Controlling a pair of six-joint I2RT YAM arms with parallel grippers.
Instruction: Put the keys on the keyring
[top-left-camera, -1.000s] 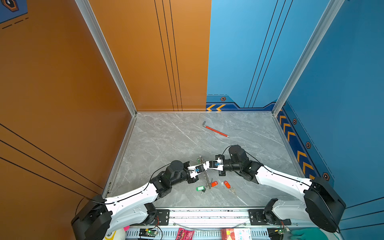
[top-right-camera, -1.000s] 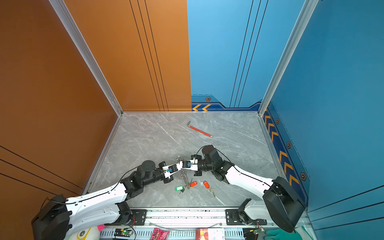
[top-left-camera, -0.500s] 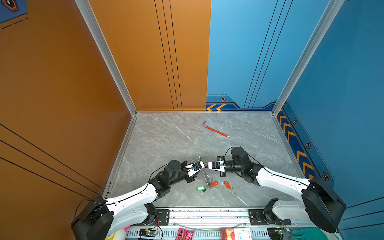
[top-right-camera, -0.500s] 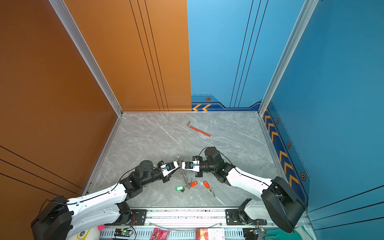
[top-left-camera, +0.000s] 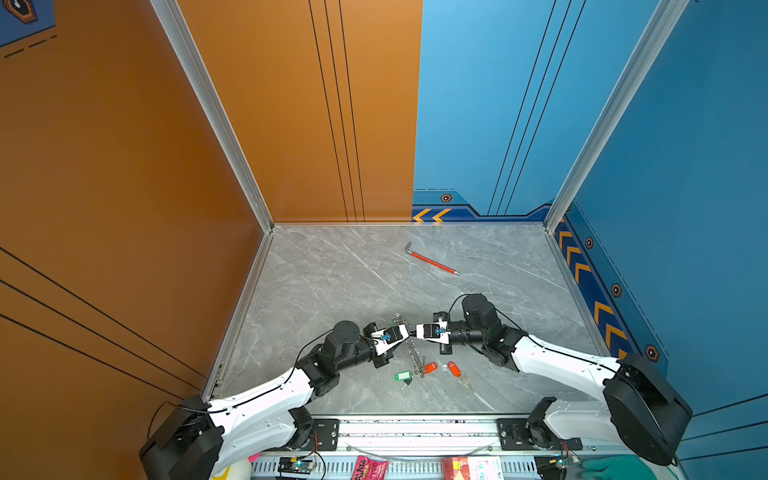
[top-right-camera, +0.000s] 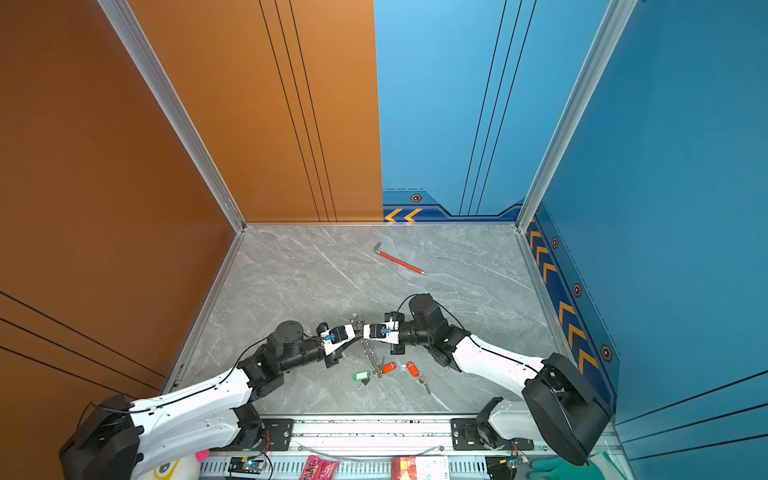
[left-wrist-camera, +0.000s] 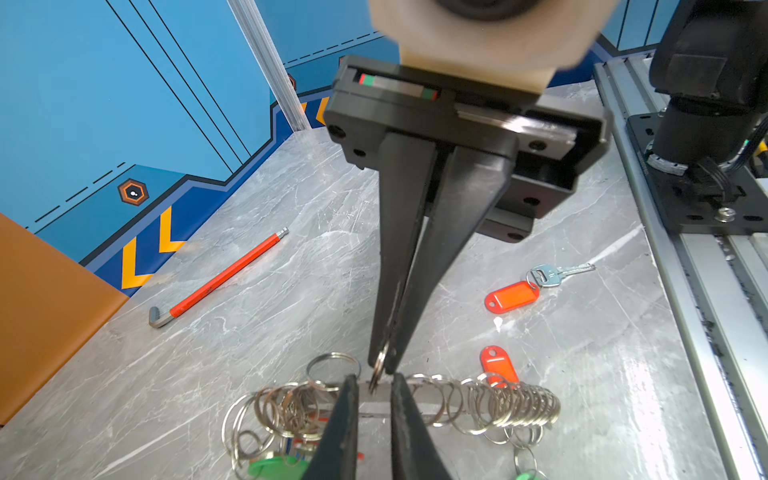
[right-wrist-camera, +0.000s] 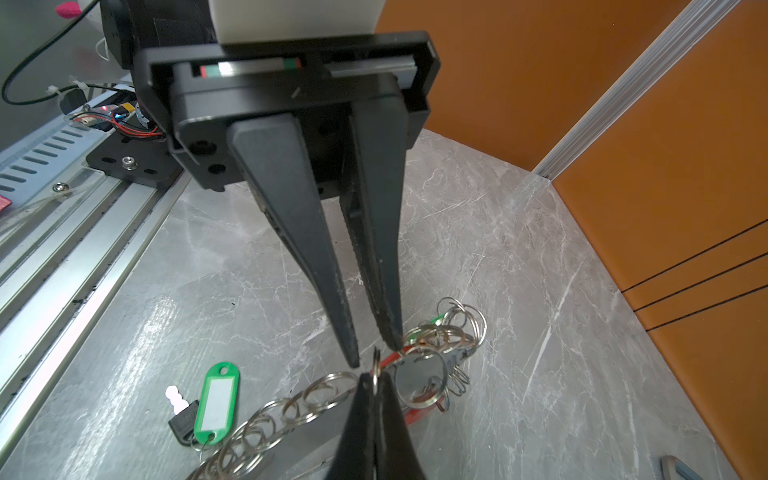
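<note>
Shiny metal keyring (left-wrist-camera: 505, 405), polished marble-look table (left-wrist-camera: 291, 291)

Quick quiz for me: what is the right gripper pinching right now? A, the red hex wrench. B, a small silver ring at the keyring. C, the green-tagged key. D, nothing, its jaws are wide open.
B: in the left wrist view the right gripper has its tips shut on a small silver ring just above the keyring, while the hex wrench and the green-tagged key lie apart on the table.
</note>
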